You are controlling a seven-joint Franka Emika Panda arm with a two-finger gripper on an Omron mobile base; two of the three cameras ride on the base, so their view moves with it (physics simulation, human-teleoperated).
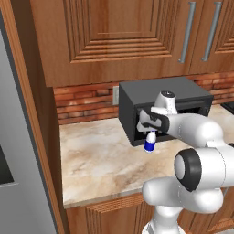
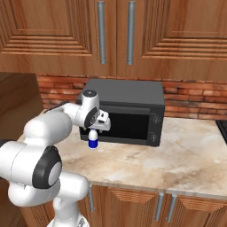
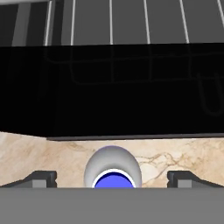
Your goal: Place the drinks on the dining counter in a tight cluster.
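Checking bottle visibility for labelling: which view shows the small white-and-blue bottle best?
The right base view: the small white-and-blue bottle stands unobstructed on the counter. The left base view shows it partly beside the arm; the hand view shows its top.

The white arm rises from its base, bends at a dark elbow joint and reaches forward, the forearm running roughly level. At its end the wrist turns the hand (image 1: 150, 133) downward. Seen from the hand camera, the two dark fingertips (image 3: 41, 178) stand spread wide apart, with nothing clamped between them.
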